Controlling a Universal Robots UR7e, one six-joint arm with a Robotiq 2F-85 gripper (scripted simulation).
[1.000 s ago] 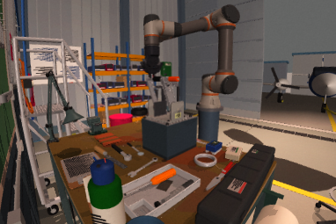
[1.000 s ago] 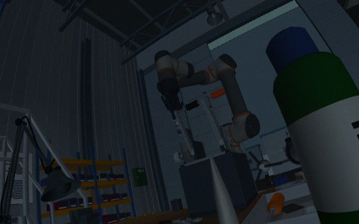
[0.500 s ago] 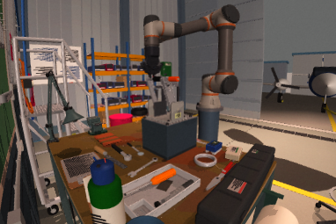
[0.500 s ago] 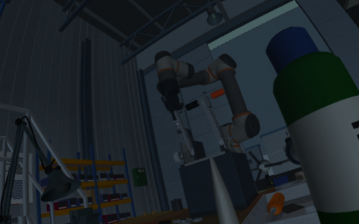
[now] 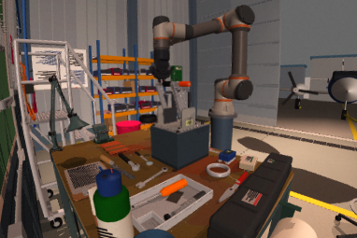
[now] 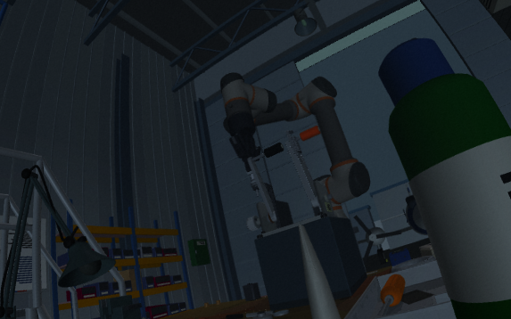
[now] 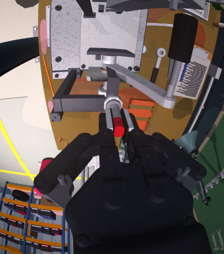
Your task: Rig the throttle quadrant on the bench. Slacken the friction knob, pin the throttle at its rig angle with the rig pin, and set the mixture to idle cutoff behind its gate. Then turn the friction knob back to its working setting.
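On the middle of the bench the throttle quadrant [image 5: 180, 132] stands on its dark blue box, with two levers rising from it. The throttle lever with its black grip [image 7: 182, 37] leans one way, and the lever with the orange grip [image 5: 184, 83] stands behind it. In my gripper [image 7: 117, 125] I hold the rig pin [image 7: 117, 127], a short steel pin with a red head, its tip against a steel bushing [image 7: 112, 101] on the quadrant's side bracket. The friction knob [image 6: 251, 222] is the pale round knob low on the quadrant's side.
The grey bracket arm [image 7: 77, 102] juts out just left of the pin. Spanners [image 5: 150, 176], an orange-handled screwdriver [image 5: 173, 186] in a white tray, a green and white bottle [image 5: 112, 202] and a long black case [image 5: 252, 195] crowd the bench's near half. A desk lamp [image 5: 63, 111] stands at the left.
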